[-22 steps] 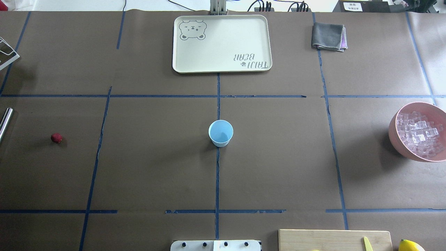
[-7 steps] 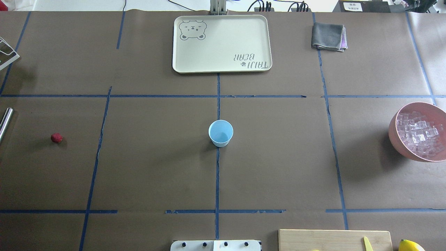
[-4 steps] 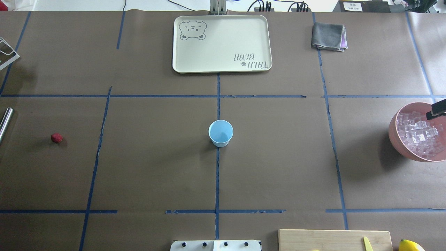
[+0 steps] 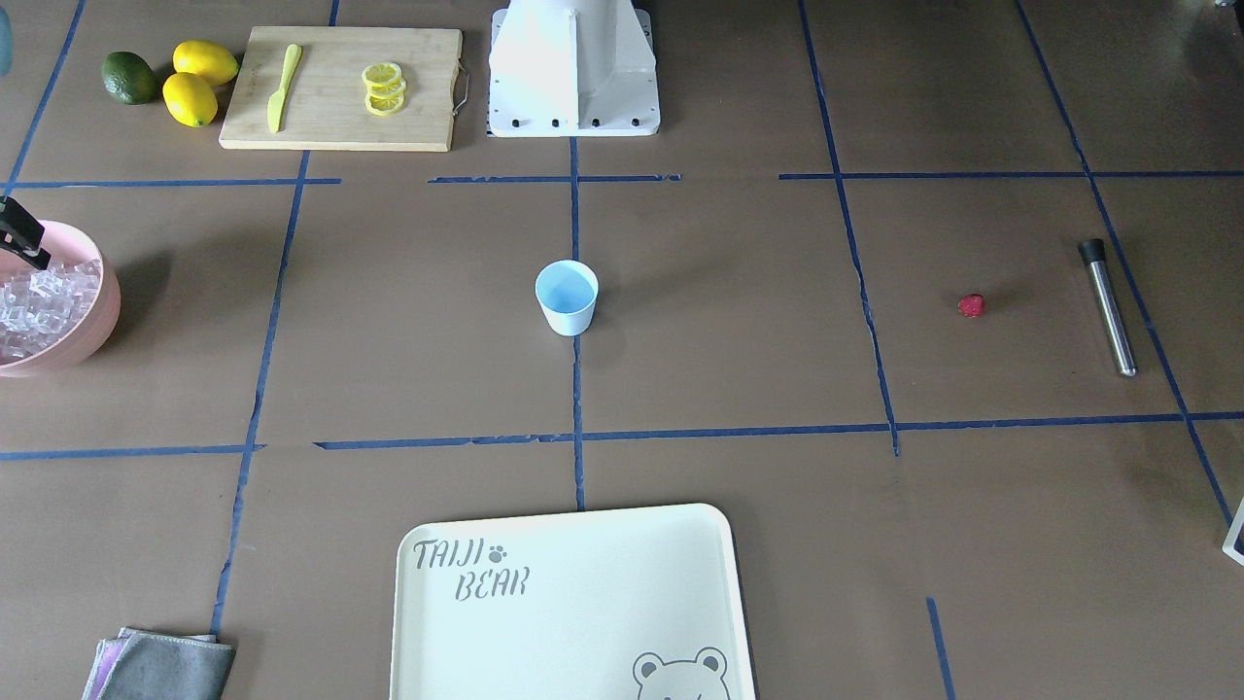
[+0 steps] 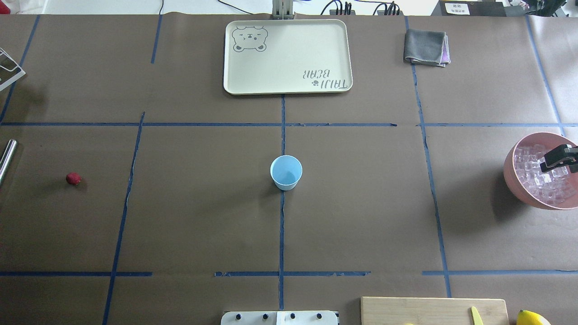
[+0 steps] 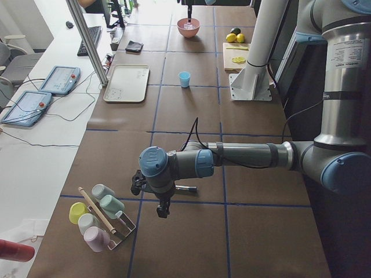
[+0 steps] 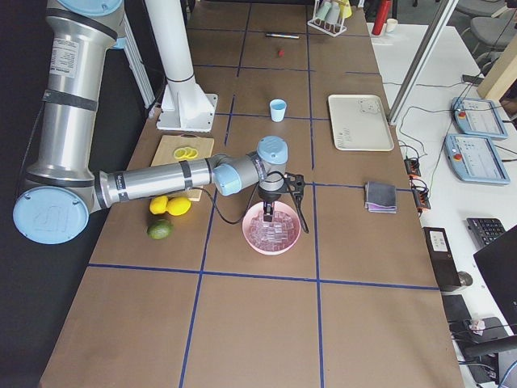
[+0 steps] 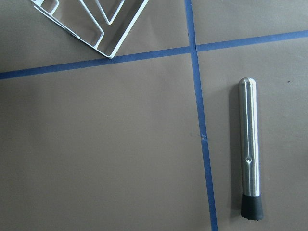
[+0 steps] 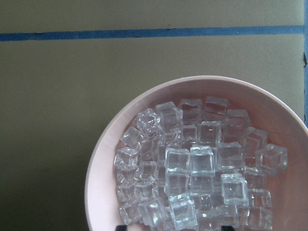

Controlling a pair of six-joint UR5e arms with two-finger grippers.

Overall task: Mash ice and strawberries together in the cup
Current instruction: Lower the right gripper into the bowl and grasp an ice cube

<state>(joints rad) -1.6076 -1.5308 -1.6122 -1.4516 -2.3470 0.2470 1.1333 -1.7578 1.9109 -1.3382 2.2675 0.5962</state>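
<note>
Robotics laboratory. Blue tape lines (image 5: 282,225) are gridding a brown paper-covered table (image 5: 203,216); two grey teach pendants (image 6: 58,80) are lying on a white side bench (image 6: 35,162).

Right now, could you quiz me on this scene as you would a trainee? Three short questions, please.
1. True or false: the cup holds ice.
2. Which gripper hangs over the bowl: A left, B right?
3. Fill in: the strawberry lies on the ___, not in the cup.
Key: 1 false, the cup is empty and the ice is in the bowl; 2 B, the right gripper; 3 table.
</note>
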